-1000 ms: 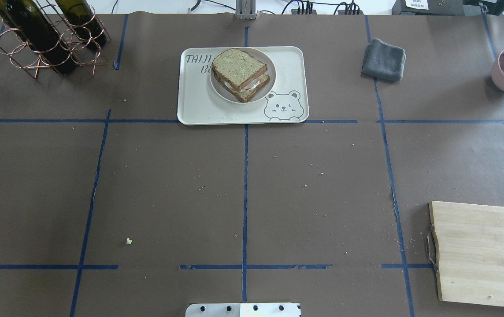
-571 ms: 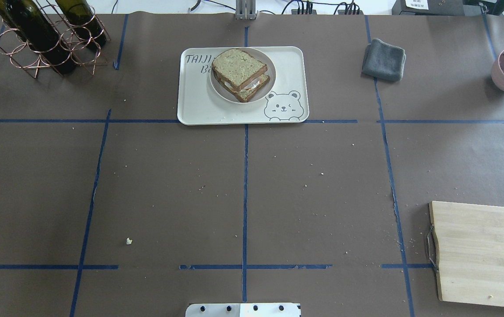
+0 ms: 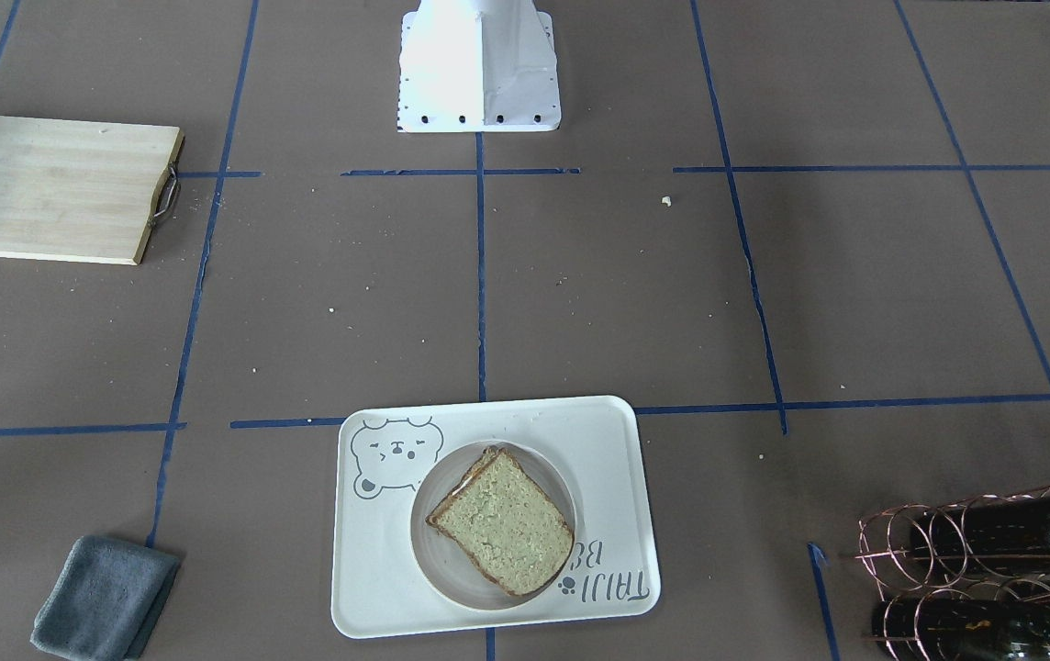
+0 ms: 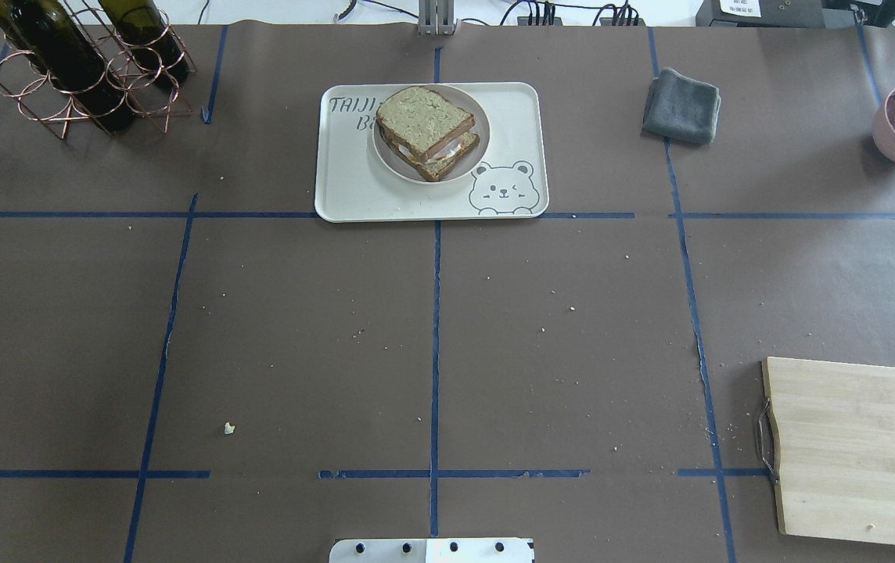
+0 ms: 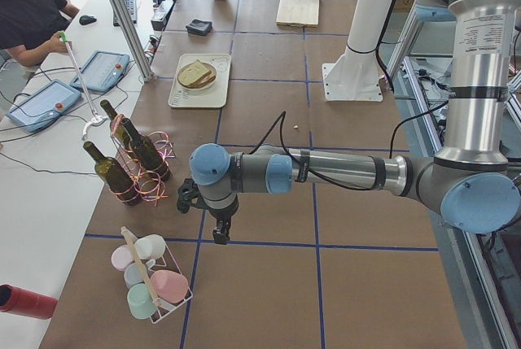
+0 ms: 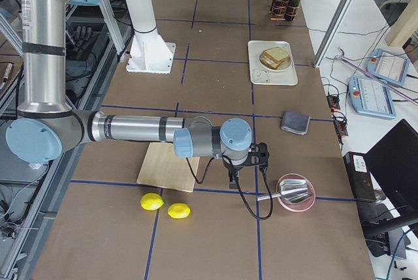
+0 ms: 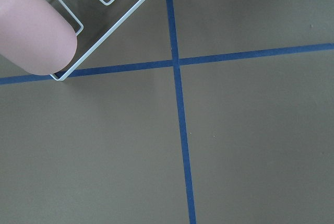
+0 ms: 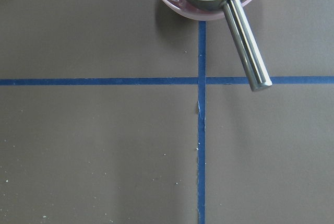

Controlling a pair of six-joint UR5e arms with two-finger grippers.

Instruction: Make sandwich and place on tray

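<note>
The sandwich (image 4: 425,129) is assembled: two tan slices with dark brown crust are stacked slightly offset, and white egg is seen between them. It is laid flat on a small round plate (image 4: 481,145), which is set on the cream tray (image 4: 514,109). The tray is placed flat at the table's far centre, with its bear drawing uncovered.

- We see bright, even light across the desk (image 4: 573,352), with soft, short shadows.
- We see glare washing out the white robot base (image 3: 479,55).
- We find the pink cup (image 7: 31,25) slightly blurred.
</note>
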